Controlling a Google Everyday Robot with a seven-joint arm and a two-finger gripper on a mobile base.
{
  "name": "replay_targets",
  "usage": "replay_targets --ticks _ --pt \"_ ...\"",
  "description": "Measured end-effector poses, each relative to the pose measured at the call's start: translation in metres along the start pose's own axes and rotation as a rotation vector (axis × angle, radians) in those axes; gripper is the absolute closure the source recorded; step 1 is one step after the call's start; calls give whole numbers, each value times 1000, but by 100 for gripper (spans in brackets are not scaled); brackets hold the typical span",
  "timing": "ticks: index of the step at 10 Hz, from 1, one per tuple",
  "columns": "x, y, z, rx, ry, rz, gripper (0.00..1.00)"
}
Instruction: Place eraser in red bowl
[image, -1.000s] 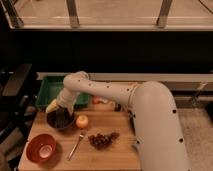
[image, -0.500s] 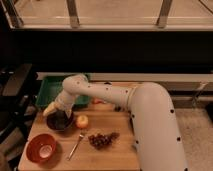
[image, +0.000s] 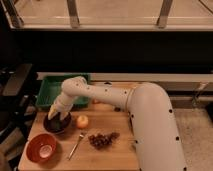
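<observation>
Red bowl (image: 41, 148) is seen lower left of the gripper (image: 54, 116).
Gripper is lowered over the dark bowl (image: 56, 124); jaws are partly open and closing, eraser unseen.

Your gripper (image: 54, 115) sits low over the dark maroon-brown round bowl (image: 56, 124). The bright orange-red round bowl (image: 41, 148) lies at its 7 o'clock, with bare wooden tabletop (image: 111, 155) between the two rims. At 3 o'clock stands a small orange fruit (image: 82, 121); at 4 o'clock lie a metal fork (image: 76, 144) and a dark grape bunch (image: 102, 139). A green rectangular tray (image: 52, 88) blocks 12 o'clock.
</observation>
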Motion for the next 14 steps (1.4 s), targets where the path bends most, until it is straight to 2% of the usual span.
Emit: replay_targets --ticks 1,2,5,8,10,12,14 --pt "0 1 -4 1 -8 -2 94" --pt "0 1 -11 0 -22 -3 99" --pt "4 5 -60 -4 -89 -13 100" --pt "27 12 -101 -35 -116 -30 100" --pt "55 19 -104 -36 -94 -55 100" --pt "89 25 -103 -40 -51 -74 100" --pt "123 36 -94 -63 31 -101 98"
